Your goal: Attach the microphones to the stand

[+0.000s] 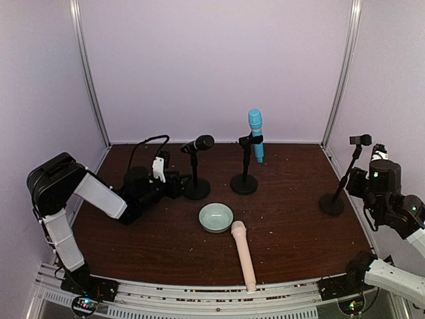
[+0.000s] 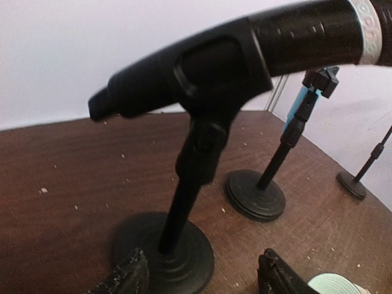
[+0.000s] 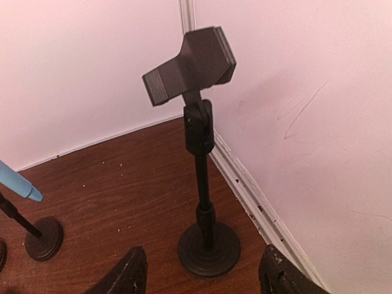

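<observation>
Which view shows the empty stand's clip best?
Right wrist: the empty clip sits centre frame, close and unobstructed. Top external shows it small at far right. Left wrist catches only that stand's base, not the clip.

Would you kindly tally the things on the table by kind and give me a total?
Microphones: 3 (black microphone, light blue microphone, pink-beige microphone)
Stands: 3 (left stand, middle stand, right stand)
Bowls: 1 (pale green bowl)
Total: 7
</observation>
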{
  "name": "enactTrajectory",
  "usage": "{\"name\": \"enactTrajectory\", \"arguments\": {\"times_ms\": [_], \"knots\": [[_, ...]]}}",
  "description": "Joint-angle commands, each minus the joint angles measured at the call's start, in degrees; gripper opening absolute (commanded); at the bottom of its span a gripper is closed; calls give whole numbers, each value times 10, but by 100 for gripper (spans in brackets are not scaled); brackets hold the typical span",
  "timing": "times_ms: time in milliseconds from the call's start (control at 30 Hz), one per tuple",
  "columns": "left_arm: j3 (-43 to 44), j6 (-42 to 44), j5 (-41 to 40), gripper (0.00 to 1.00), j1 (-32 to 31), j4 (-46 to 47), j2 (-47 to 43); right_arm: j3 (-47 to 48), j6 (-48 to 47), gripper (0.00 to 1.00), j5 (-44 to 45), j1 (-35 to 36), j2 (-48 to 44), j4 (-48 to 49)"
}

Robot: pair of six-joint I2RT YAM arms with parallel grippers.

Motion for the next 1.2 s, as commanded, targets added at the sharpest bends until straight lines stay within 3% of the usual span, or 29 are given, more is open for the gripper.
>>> {"name": "enactTrajectory", "arguments": {"times_ms": [0,233,433,733,833,1100,1167], "knots": [[-45,-64,23,62,-26,121,-10,17,-62,62,-10,-36,18,77],[-78,-106,66,59,-58,202,-3,15,-117,60,-40,-78,70,171],[-84,-116,77,57,-68,211,-5,34,-134,59,-90,-142,130,210],[-77,-170,110,53,-70,267,7,20,-144,48,-140,-194,178,277],[-78,-173,113,51,-72,276,8,16,-147,42,-158,-206,192,294],[-78,-173,117,47,-80,277,3,34,-150,5,-188,-221,198,274],[-77,-169,116,46,-82,277,3,37,-148,3,-205,-221,184,263]]}}
